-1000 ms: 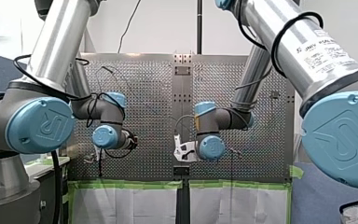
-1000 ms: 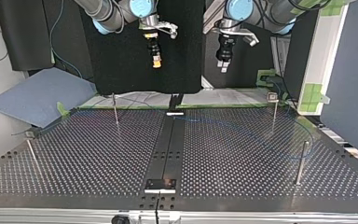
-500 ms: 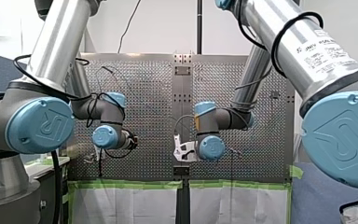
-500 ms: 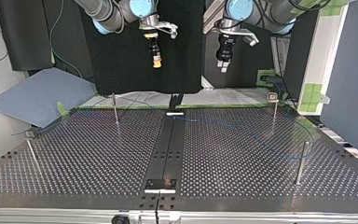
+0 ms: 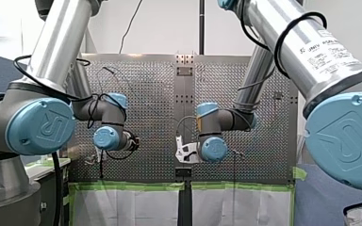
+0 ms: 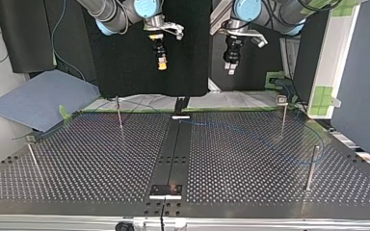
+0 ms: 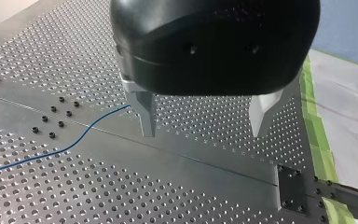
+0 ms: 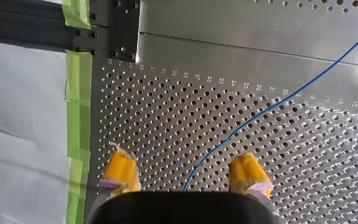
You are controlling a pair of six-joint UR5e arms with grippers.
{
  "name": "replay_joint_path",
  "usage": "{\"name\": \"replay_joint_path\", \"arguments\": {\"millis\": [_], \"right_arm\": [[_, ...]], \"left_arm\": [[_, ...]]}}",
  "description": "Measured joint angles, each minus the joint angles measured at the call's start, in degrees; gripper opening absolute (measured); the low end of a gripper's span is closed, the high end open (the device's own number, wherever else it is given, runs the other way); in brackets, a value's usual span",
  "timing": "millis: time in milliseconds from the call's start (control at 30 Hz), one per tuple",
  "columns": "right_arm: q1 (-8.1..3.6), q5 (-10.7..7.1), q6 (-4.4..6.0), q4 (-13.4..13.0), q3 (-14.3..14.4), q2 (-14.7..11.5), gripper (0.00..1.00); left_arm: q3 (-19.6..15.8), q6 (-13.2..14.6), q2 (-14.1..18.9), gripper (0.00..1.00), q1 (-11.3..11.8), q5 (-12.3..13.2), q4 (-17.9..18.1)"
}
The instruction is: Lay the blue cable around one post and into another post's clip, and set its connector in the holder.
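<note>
Right wrist view: blue cable [image 8: 270,108], loose on perforated table [image 8: 158,116], passing beneath right gripper [image 8: 184,170], jaws spread wide, empty. Left gripper [image 7: 203,130] likewise. Judged thin, light, limp, slippery; pinch squarely on a straight run.

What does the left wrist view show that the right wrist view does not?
Only the left wrist view: my left tool, black with metal fingers, open, the blue cable off to one side. Only the right wrist view: my right tool, yellow pads, open, the cable running in between them. Both: the cable, the perforated table, green tape.
</note>
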Motion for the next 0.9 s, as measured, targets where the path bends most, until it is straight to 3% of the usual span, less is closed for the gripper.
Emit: {"name": "replay_joint_path", "arguments": {"millis": [900], "right_arm": [[0.00,0.00,0.00,0.0,0.0,0.0,1.00]], "left_arm": [[0.0,0.0,0.0,1.00,0.0,0.0,0.0]]}}
